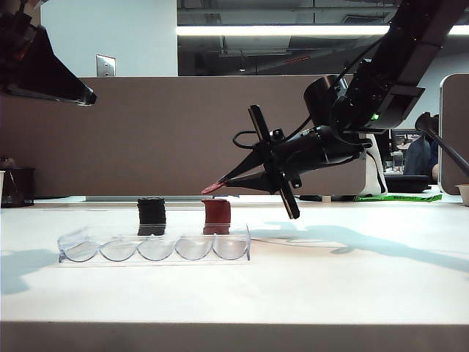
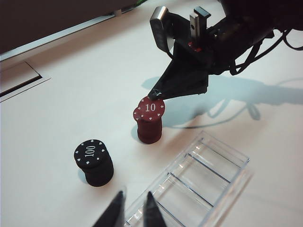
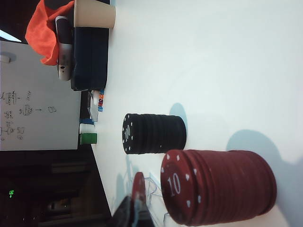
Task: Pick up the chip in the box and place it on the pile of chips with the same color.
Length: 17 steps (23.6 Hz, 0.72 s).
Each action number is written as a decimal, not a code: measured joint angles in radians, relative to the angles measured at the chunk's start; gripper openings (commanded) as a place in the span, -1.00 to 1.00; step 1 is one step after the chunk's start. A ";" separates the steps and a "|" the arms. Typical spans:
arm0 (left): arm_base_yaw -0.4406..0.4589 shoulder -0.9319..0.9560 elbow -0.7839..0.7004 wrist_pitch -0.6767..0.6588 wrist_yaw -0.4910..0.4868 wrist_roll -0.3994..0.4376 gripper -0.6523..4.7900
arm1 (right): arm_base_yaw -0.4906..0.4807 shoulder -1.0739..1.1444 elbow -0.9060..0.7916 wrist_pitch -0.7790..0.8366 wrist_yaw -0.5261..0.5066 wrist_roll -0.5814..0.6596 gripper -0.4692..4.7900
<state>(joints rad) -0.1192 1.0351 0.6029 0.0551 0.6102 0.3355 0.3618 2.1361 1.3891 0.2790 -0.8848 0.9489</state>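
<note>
The dark-red chip (image 1: 215,189) hangs tilted just above the pile of dark-red chips (image 1: 217,214), pinched at its edge by my right gripper (image 1: 224,183), which is shut on it. From the left wrist the chip's "10" face (image 2: 150,109) covers the top of the pile (image 2: 149,132), with the right gripper (image 2: 155,93) at its rim. In the right wrist view the chip (image 3: 139,187) shows edge-on between the gripper's fingertips (image 3: 137,204), beside the pile (image 3: 218,187). The clear box (image 1: 154,248) lies in front, its grooves empty. My left gripper (image 2: 134,202) stands nearly shut high at the left (image 1: 79,93).
A black chip stack (image 1: 152,214) stands left of the red pile, behind the box (image 2: 208,170). A dark cup (image 1: 18,187) sits at the far left, a white cup (image 1: 463,193) at the far right. A brown partition runs along the table's back.
</note>
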 measured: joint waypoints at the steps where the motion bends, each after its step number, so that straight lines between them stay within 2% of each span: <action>1: 0.000 0.000 0.000 0.000 0.000 0.000 -0.55 | 0.000 0.000 0.000 0.000 0.006 0.000 -0.83; 5: 0.000 0.000 0.000 0.000 0.000 0.000 -0.55 | 0.000 0.000 0.000 0.000 0.055 -0.008 -0.83; 17: 0.000 0.000 0.000 0.000 0.000 0.000 -0.55 | 0.000 0.000 0.000 0.001 0.079 -0.008 -0.83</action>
<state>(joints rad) -0.1192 1.0351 0.6029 0.0551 0.6102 0.3355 0.3618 2.1361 1.3891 0.2798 -0.8059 0.9409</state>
